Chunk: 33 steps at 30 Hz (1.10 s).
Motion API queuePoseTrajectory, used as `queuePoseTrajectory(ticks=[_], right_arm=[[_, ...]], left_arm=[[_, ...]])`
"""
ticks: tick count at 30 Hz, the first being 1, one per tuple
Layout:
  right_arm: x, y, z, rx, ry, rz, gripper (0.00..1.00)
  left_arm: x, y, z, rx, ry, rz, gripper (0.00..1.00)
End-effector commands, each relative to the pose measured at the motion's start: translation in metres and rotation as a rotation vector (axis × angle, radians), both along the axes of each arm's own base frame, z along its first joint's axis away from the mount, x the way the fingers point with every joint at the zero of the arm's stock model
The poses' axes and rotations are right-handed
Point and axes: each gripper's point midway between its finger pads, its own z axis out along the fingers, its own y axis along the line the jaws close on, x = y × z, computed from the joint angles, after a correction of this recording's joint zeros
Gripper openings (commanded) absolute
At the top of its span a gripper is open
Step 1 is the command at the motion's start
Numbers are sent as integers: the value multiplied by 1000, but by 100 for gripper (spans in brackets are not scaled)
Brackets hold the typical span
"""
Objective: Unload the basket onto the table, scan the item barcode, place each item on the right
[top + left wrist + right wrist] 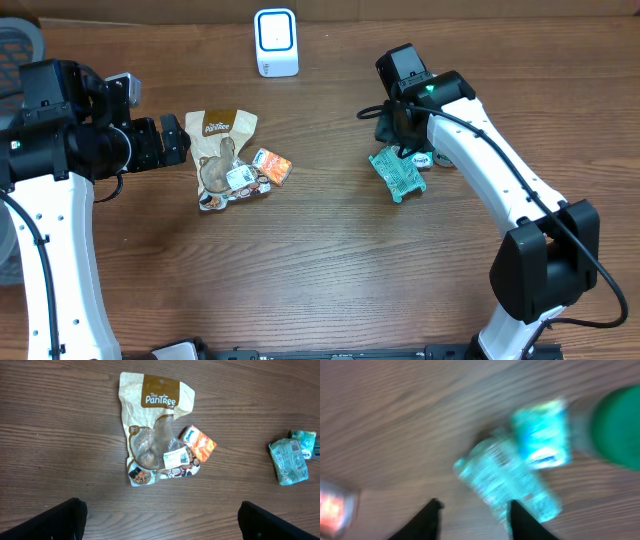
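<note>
Two arms flank the goods, but the right is nearer: the teal packet (397,174) lies flat on the wooden table (330,270) below the right jaws, which stand partly spread with part of the packet in view between them. Its long axis slants from far-left to near-right. The left jaws, spread wide, hover by a brown pouch (220,145). The white scanner (275,42) stands at the table's far edge.
</note>
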Motion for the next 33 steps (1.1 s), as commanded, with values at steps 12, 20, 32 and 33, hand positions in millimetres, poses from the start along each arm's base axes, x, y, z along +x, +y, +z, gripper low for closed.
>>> queuePoseTrajectory(ticks=[12, 20, 32, 33], right_arm=[[-48, 45, -73, 74, 214, 494, 21], [-46, 26, -114, -36, 234, 483, 20], [-24, -27, -118, -181, 194, 267, 19], [-22, -31, -118, -179, 196, 255, 19]], left_arm=[[1, -3, 3, -9, -7, -3, 100], [1, -3, 3, -9, -7, -3, 100], [1, -3, 3, -9, -8, -3, 99], [1, -3, 3, -9, -8, -3, 100]])
